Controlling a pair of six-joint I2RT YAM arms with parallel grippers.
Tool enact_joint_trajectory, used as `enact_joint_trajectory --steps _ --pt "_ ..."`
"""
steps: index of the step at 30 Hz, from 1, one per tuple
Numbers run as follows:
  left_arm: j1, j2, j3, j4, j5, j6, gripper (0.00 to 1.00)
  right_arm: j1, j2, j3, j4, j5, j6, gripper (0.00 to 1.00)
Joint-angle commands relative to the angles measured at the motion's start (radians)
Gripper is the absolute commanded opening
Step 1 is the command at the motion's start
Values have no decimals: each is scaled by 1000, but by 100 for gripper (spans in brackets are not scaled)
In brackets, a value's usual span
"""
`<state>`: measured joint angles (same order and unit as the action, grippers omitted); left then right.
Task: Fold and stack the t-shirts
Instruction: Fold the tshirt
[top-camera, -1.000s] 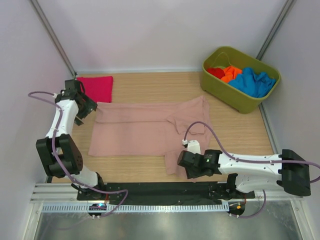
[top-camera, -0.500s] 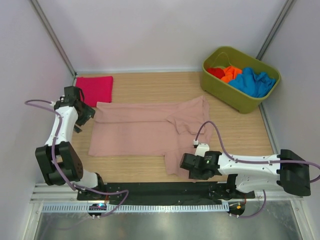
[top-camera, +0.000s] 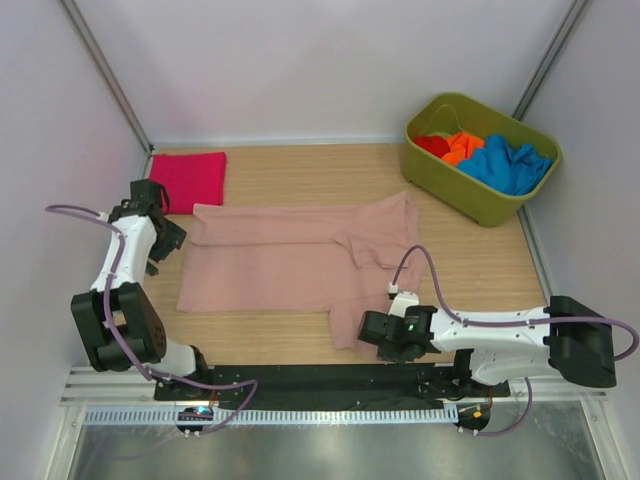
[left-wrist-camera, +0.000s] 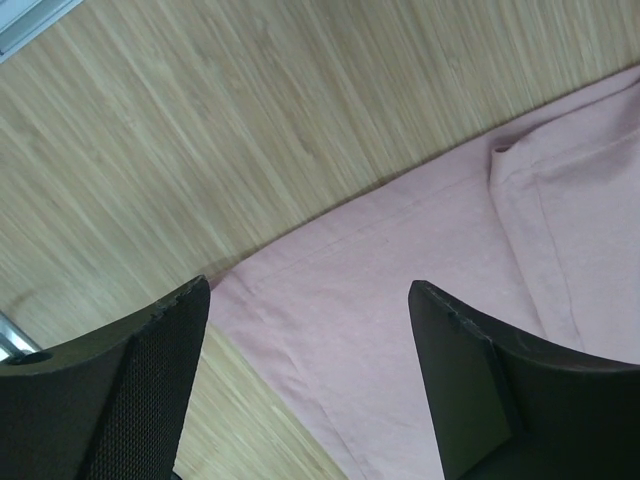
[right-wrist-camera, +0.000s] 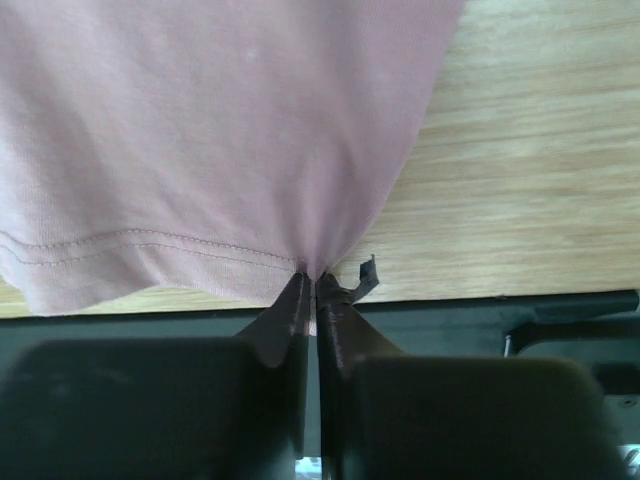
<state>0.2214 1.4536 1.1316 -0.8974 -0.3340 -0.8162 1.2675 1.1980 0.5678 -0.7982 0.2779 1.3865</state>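
Observation:
A dusty-pink t-shirt lies spread across the wooden table, one sleeve folded over at its right. My right gripper is shut on the hem of the pink t-shirt at the near edge of the table. My left gripper stands open above the pink t-shirt's near-left corner, one finger over bare wood, the other finger over cloth. A folded magenta t-shirt lies at the back left.
An olive-green tub at the back right holds red, orange and blue t-shirts. A black rail runs along the table's near edge. Walls close in on the left, back and right.
My right gripper has closed on the pink t-shirt's near hem. My left gripper has moved down toward the shirt's near-left corner, staying open.

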Motion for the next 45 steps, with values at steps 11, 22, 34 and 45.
enact_joint_trajectory --steps 11,22,34,45 --pt "10 -88 19 -235 -100 -188 72 -8 -89 110 -111 219 -53 1" --pt "10 -68 -93 -266 41 -255 63 -157 -58 228 -50 241 -317 1" --pt "12 23 -268 -98 75 -242 64 -180 -103 242 -27 233 -402 1" --pt "10 149 -273 -11 101 -222 37 -178 -150 271 -88 282 -391 1"
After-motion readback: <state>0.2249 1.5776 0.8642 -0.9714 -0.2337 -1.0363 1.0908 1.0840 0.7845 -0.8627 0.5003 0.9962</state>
